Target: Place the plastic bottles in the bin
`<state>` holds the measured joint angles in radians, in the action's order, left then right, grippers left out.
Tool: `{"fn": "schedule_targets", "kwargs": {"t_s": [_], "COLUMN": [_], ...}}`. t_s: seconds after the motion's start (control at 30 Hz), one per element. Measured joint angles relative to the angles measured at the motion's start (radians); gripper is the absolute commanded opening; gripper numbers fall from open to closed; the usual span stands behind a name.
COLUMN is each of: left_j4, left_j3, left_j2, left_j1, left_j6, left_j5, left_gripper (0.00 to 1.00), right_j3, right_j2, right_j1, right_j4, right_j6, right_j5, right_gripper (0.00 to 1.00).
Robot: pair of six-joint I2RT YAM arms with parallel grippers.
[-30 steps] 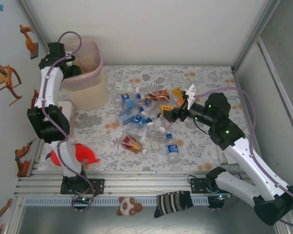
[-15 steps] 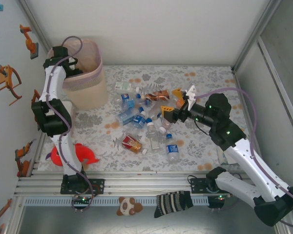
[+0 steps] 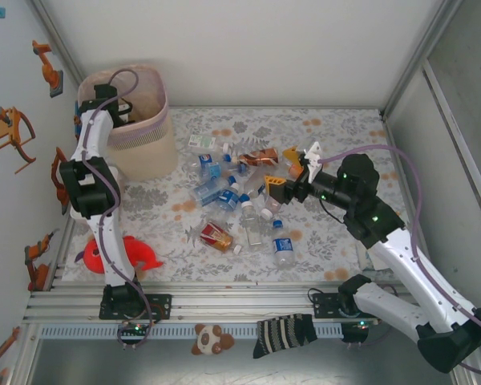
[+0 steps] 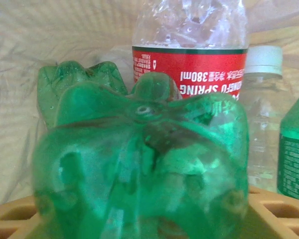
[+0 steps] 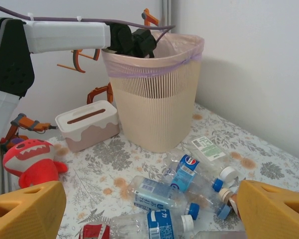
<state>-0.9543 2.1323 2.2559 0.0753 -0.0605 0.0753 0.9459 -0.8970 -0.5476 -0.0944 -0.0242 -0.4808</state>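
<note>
Our left fingers (image 4: 7, 217) have moved inside the bin (image 3: 148, 152), a green bottle (image 4: 139, 159) between them; pinched or released, we cannot tell. Ahead of our spread right fingers (image 5: 25, 209), more plastic bottles (image 3: 224, 192) await on the tabletop (image 3: 345, 128).

The bin (image 3: 148, 152), round, tapered and ribbed in beige with a pink liner, is seen upright at the far left. Inside it a green bottle (image 4: 139, 164) is shown base-on, with a red-labelled bottle (image 4: 189, 69), a white-capped clear bottle (image 4: 264, 114) and a second green bottle (image 4: 295, 154) behind. The other bottles (image 3: 228, 196), mostly clear with blue labels and caps, are strewn on their sides in a loose heap right of the bin.
</note>
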Motion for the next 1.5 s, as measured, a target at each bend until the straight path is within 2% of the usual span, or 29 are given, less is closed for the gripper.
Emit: {"fn": "schedule_targets", "kwargs": {"t_s": [0.4,0.83,1.07,1.33,1.5], "left_j4": [-0.001,0.001,0.021,0.025,0.037], "left_j3": [0.0,0.0,-0.036,-0.127,-0.272], "left_j2": [-0.137,-0.279,-0.406,-0.587,-0.718], "left_j1": [-0.003,-0.012,-0.033,-0.105,-0.224], "left_j6": [-0.002,-0.007,-0.014,-0.014,-0.033], "left_j5": [0.011,0.057,0.114,0.163,0.123], "left_gripper": [0.85,0.84,0.82,0.78,0.77], "right_j3": [0.0,0.0,0.0,0.0,0.0], "right_j2": [0.024,0.028,0.028,0.012,0.0], "right_j1": [0.0,0.0,0.0,0.0,0.0], "right_j4": [-0.006,-0.006,-0.019,-0.03,-0.03], "right_j6": [0.0,-0.001,-0.001,-0.004,-0.009], "right_j5": [0.001,0.007,0.053,0.084,0.094], "right_gripper": [0.87,0.87,0.87,0.87,0.86]}}
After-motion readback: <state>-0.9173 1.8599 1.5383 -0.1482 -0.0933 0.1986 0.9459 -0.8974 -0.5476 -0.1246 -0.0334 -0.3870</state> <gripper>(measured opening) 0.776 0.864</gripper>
